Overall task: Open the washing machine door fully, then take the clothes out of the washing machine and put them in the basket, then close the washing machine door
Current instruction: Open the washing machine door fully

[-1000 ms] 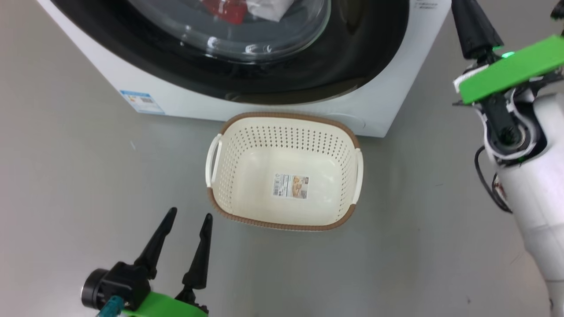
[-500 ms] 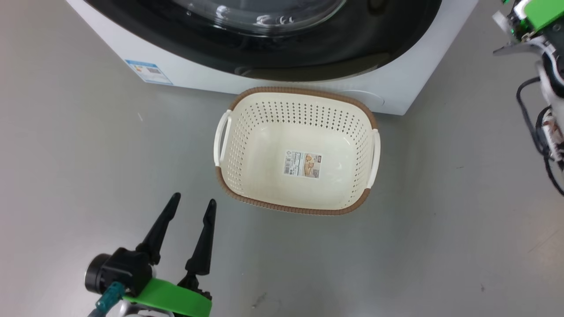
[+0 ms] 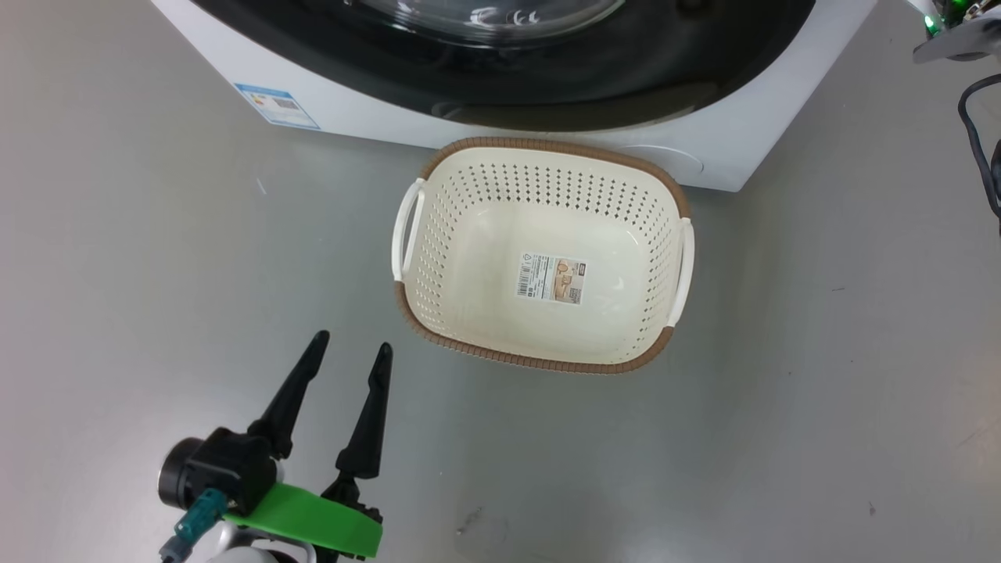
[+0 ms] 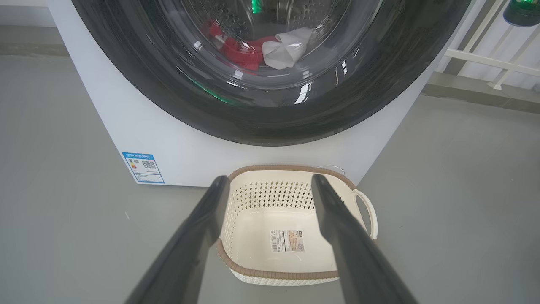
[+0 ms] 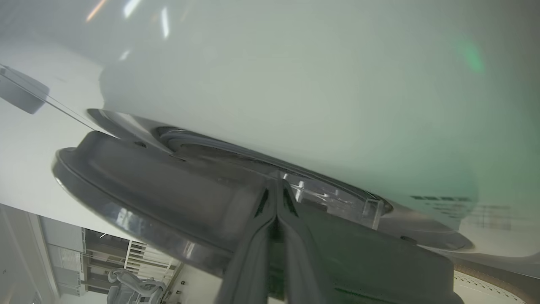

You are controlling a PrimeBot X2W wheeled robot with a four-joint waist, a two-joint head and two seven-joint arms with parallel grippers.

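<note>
1. The head camera has swung, not the things. The whole head view has slid, so the basket [image 3: 547,145] and the washing machine [image 3: 367,129] now sit nearer 1 o'clock. Neither has moved on the floor.
2. With that swing your right arm [image 3: 956,43] has almost left the head view; only a corner of it shows at 2 o'clock.
3. In the right wrist view, the right gripper [image 5: 276,183] has its fingers pressed flat together and holds nothing. Its tips are at the edge of the washing machine door [image 4: 270,126], where the black rim meets the white front. A gap with grey gasket and a clear latch piece shows there, so the door looks just off its seat.
4. Your left gripper [image 3: 352,344] stays spread wide and empty at 7 o'clock, above bare floor and pointing toward the basket.
5. The clothes [image 4: 244,52], red with a white piece beside them, lie behind the glass at 12 o'clock in the left wrist view. The basket is empty, just in front of the machine.
6. You are on the first step, so swing the door fully open next.
</note>
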